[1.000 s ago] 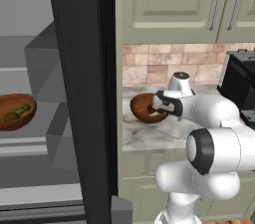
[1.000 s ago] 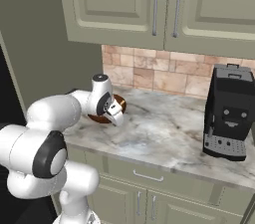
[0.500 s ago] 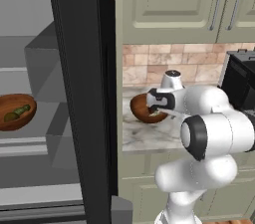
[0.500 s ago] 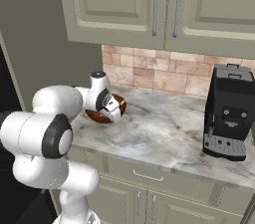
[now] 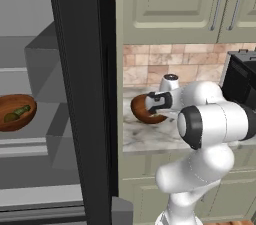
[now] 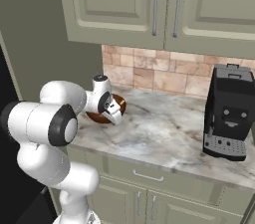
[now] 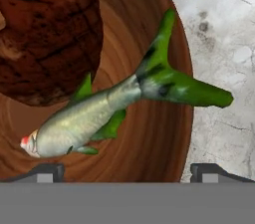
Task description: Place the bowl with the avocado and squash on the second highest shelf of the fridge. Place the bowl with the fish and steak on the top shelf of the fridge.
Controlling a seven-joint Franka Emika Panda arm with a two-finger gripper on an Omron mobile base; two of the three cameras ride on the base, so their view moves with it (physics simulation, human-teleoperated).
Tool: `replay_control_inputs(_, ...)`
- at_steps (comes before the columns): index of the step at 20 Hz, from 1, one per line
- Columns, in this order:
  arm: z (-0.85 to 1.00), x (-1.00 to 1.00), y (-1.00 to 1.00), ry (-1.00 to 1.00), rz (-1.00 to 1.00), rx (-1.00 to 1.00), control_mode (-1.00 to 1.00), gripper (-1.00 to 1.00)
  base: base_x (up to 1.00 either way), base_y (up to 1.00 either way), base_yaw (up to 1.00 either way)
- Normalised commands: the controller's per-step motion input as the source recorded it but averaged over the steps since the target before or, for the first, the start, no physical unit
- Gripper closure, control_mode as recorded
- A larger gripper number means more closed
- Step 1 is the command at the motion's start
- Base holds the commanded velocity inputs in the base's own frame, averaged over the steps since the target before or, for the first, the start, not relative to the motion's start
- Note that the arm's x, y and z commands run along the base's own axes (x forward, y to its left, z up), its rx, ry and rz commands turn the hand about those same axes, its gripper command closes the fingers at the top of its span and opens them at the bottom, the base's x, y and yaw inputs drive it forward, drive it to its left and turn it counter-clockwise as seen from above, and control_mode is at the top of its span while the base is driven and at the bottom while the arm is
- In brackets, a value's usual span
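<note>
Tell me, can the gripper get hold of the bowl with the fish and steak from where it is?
Probably yes. The open gripper hangs right over the bowl on the counter, with its fingertips astride the rim and nothing between them.

The bowl (image 7: 164, 133) is brown wood with ringed grain; its steak (image 7: 47, 39) is dark red-brown. The fish (image 7: 99, 113) is silvery with green fins and tail. The counter (image 7: 224, 44) at three o'clock is veined grey-white marble.
</note>
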Motion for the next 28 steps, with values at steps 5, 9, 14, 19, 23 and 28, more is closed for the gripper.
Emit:
replay_control_inputs(5, -0.01, 0.0, -0.02, 0.0, 0.0, 0.0, -1.0, 1.0, 0.0, 0.0, 0.0)
replay_control_inputs(9, 0.0, -0.03, -0.01, 0.0, 0.0, 0.0, -1.0, 1.0, 0.0, 0.0, 0.0)
replay_control_inputs(14, 0.13, -0.56, -0.33, 0.01, -0.02, 0.0, -1.0, 1.0, 0.0, 0.0, 0.0)
replay_control_inputs(19, 0.71, -0.86, -0.68, 0.02, -0.15, 0.08, -1.0, 1.0, 0.0, 0.0, 0.0)
replay_control_inputs(23, 1.0, -1.0, -0.58, 0.0, -0.19, 0.16, -1.0, 1.0, 0.0, 0.0, 0.0)
replay_control_inputs(28, 1.0, -1.0, -0.42, 0.0, -0.27, 0.27, -1.0, 1.0, 0.0, 0.0, 0.0)
